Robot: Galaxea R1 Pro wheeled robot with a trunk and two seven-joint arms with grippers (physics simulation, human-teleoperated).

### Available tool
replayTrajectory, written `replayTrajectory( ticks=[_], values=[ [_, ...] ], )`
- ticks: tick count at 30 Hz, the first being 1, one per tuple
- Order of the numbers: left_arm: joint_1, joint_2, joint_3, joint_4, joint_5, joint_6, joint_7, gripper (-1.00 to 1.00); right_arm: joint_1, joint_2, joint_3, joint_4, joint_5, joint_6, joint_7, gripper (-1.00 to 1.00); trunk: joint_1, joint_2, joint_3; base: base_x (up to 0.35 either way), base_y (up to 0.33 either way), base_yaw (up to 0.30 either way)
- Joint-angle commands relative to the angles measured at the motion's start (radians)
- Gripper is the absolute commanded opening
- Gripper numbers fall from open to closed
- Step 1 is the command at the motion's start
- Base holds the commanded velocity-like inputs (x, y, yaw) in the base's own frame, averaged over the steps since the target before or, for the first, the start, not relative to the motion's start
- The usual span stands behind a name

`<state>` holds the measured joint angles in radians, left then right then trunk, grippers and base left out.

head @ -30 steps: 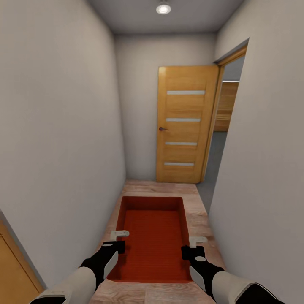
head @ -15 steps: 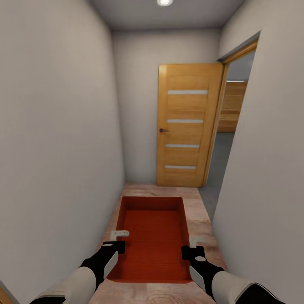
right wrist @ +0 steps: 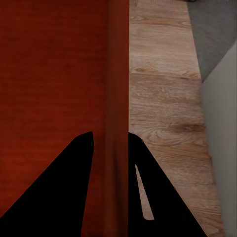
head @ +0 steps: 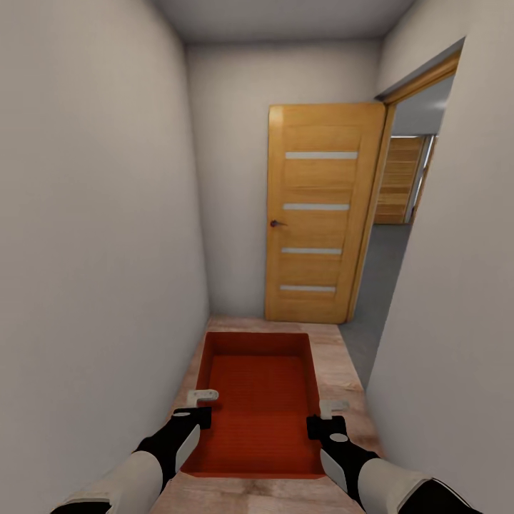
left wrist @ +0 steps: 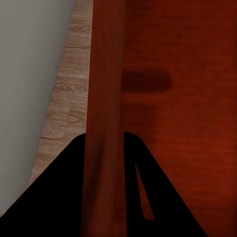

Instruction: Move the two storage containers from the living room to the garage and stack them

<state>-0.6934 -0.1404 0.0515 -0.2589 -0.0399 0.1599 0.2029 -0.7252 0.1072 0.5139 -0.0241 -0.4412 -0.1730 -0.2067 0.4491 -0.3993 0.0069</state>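
- Left end effector (head: 202,404): lower left of the head view, at the container's left long wall. In the left wrist view the fingers (left wrist: 59,197) sit either side of that wall, clamped on it.
- Right end effector (head: 330,417): lower right of the head view, at the opposite long wall. In the right wrist view the fingers (right wrist: 64,192) straddle the wall, clamped on it.
- Storage container (head: 258,400): one orange-red open-topped bin, empty, held level between both arms in the lower centre of the head view, above the plank floor (head: 335,364). Ribbed bottom visible.
- Corridor: narrow, with pale walls (head: 93,250) close on both sides of the carried bin.
- Wooden door (head: 320,214): centre right, swung open against the end wall, four pale slats, dark handle.
- Doorway (head: 400,235): right of the door, opening onto a dark grey floor (head: 382,271) with plank panelling beyond, probably the garage.
- Step in hand: transport, judged from the bin carried along the corridor; no placing yet.
- Next move: a right turn through the doorway, calling for both grips firm and the bin's corners kept off the frame and the right wall.
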Motion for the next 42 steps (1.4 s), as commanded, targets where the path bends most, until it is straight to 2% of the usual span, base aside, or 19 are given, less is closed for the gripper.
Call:
replayTrajectory(
  ticks=[1,42],
  values=[
    [0.000,0.004,0.008,0.000,-0.005,0.007,0.006,-1.00,0.000,-0.012,-0.008,-0.002,-0.002,-0.003,-0.005,-1.00,0.001,-0.001,0.000,0.324,0.000,0.000],
    [0.000,0.004,0.009,0.000,-0.005,0.006,0.006,-1.00,0.000,-0.012,-0.008,-0.002,-0.003,-0.003,-0.005,-1.00,0.001,-0.001,0.000,0.324,0.000,0.000]
  ],
)
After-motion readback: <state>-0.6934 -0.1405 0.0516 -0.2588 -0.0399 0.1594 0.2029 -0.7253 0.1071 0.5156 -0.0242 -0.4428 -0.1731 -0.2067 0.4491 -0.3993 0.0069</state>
